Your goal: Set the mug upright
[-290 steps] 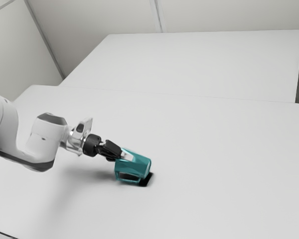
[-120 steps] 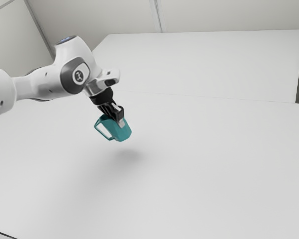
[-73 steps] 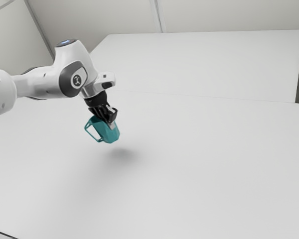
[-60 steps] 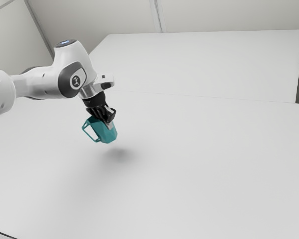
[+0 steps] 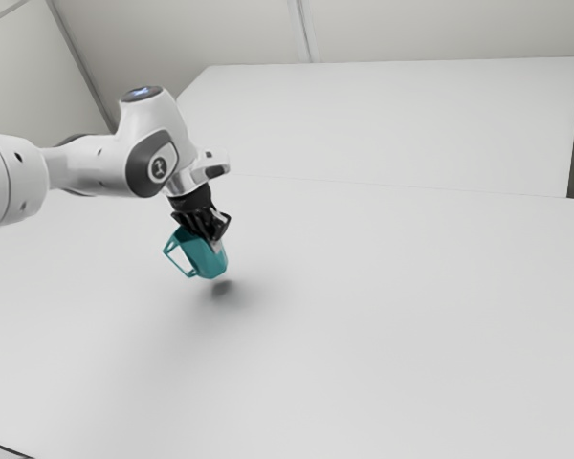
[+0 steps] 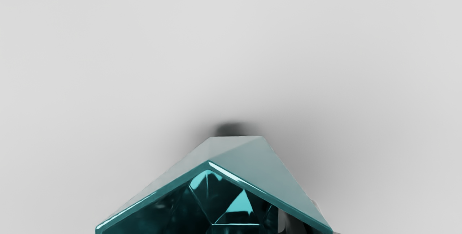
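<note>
1. Clock directions refer to the exterior view, with 12 at its top.
2. Mug location: the mug (image 5: 208, 256) is suspended above the table (image 5: 383, 316), at 6 o'clock from the arm's hand. Its shadow (image 5: 222, 288) lies just past the base, toward 5 o'clock.
3. Mug attitude: tilted, mouth toward 11 o'clock, base toward 5, handle (image 5: 176, 265) toward 8. In the wrist view, the rim (image 6: 208, 162) and interior face the camera.
4. Finger state: the gripper (image 5: 211, 239) is pinching the mug by its side wall near the mouth.
5. Step in hand (judged): level the mug and seat it on its base.
6. The wrist should rotate the base from 5 toward 6 o'clock, bringing the mouth to 12, before full contact.
7. Descent should be slow and vertical; a base edge landing first could pivot the mug within the pinch.
8. The handle requires clearance on the 8 o'clock side.
9. The fingers should part only once the base sits flat, then withdraw straight toward 12, without dragging the wall.
</note>
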Tool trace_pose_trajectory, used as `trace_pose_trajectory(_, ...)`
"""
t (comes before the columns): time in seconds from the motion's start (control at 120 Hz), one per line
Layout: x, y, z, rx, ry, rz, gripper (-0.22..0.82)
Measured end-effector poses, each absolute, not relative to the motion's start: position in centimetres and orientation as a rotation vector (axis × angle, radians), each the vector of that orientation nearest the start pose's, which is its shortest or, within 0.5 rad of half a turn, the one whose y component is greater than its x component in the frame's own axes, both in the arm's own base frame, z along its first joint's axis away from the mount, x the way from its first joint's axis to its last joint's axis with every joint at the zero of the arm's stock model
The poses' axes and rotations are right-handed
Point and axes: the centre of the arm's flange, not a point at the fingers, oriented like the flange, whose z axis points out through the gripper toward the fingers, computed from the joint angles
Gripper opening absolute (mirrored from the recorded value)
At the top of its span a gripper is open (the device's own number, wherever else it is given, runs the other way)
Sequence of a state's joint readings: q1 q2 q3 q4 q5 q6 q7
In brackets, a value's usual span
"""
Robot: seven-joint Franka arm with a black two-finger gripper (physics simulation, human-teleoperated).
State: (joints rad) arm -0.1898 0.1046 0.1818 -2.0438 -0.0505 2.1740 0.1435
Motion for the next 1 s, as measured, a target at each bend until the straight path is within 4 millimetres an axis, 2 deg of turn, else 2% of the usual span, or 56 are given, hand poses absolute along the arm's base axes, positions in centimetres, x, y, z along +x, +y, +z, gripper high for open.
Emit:
trace_pose_trajectory(0.35,58.1,-0.9,36.9,-3.151,0.145,-0.050,-0.18)
trace_pose_trajectory(0.633,58.5,-0.9,35.8,-3.152,0.114,-0.060,-0.17)
trace_pose_trajectory(0.875,58.6,-0.9,36.4,-3.156,0.106,-0.097,0.06)
trace_pose_trajectory(1.0,58.5,-0.7,38.7,-3.156,0.109,-0.154,0.14)
